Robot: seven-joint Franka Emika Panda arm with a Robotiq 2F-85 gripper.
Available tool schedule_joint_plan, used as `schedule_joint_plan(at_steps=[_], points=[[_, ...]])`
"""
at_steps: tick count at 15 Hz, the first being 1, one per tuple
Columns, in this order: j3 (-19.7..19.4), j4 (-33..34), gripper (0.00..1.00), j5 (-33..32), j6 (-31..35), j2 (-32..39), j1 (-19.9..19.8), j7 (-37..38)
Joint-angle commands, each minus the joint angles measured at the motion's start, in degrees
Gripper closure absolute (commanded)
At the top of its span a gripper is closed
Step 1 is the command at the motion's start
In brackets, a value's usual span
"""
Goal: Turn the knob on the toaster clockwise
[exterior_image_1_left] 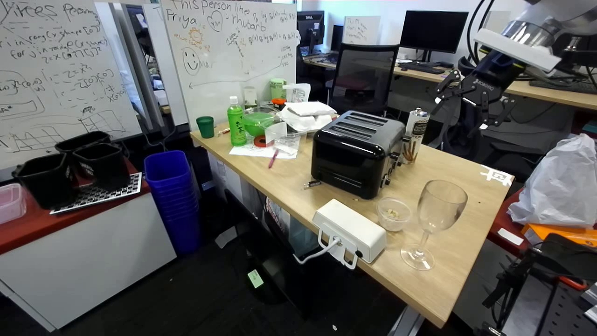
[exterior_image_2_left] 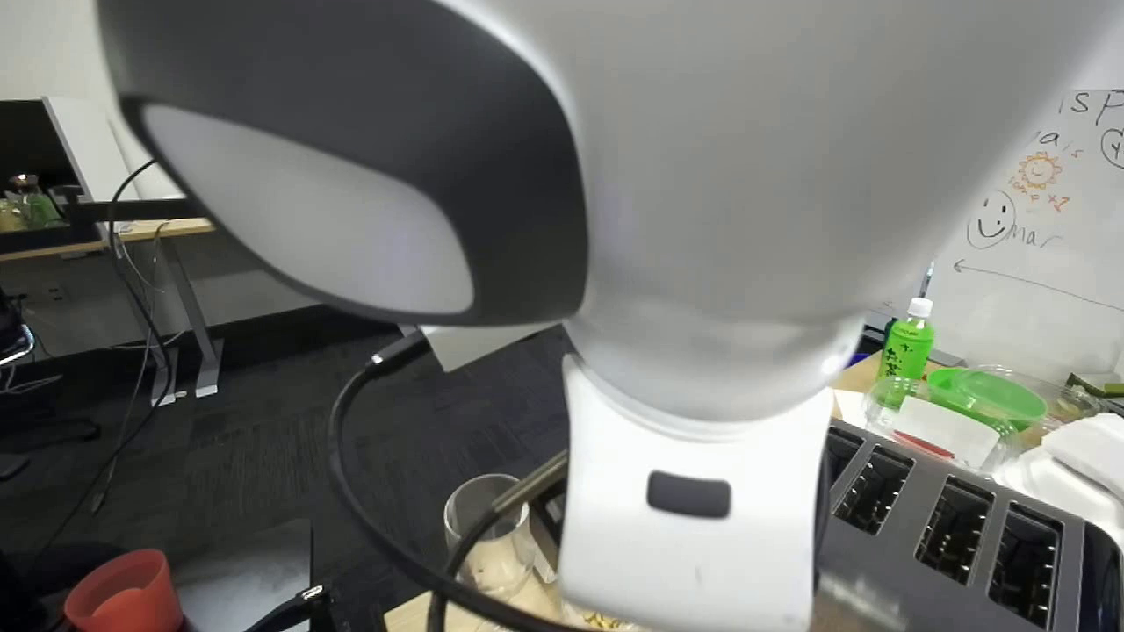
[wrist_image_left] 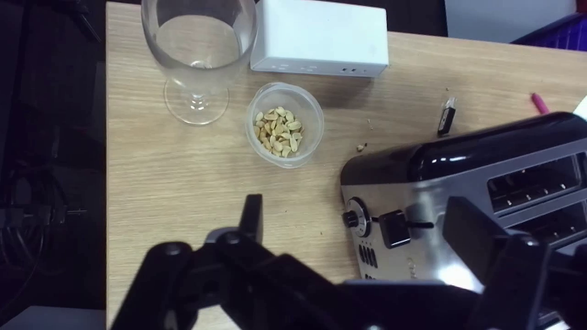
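The black toaster [exterior_image_1_left: 347, 161] with a slotted, silvery-edged top stands on the wooden table. It also shows in an exterior view [exterior_image_2_left: 865, 570], partly behind the arm, and in the wrist view [wrist_image_left: 385, 195] at the right. Its round knob [wrist_image_left: 352, 219] has a silvery dial and sits on the silvery end face beside a square black lever [wrist_image_left: 394, 229]. My gripper [exterior_image_1_left: 461, 113] is open and empty, raised above the table and apart from the toaster. In the wrist view the knob shows between the spread fingers [wrist_image_left: 355, 206]. The arm hides the gripper in an exterior view.
A wine glass [exterior_image_1_left: 440, 210], a clear cup of nuts [wrist_image_left: 282, 126] and a white box [exterior_image_1_left: 350, 228] stand near the toaster's knob end. A tall can [exterior_image_1_left: 416, 133] stands close beside the toaster. A green bottle [exterior_image_1_left: 237, 123] and food packaging [exterior_image_1_left: 305, 116] lie beyond it.
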Motion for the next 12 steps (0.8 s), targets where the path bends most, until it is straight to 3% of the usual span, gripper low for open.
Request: schedule_joint_plan(at_steps=[1,6,12], points=[[1.8,-1.3,0.0,0.9,0.4,-1.8,1.0,0.1],[1.6,-1.2,0.0,14.0,-0.9,2.5,2.4,3.5],[-0.6,-4.6,0.0,31.6,1.4,5.7,0.5,2.1]])
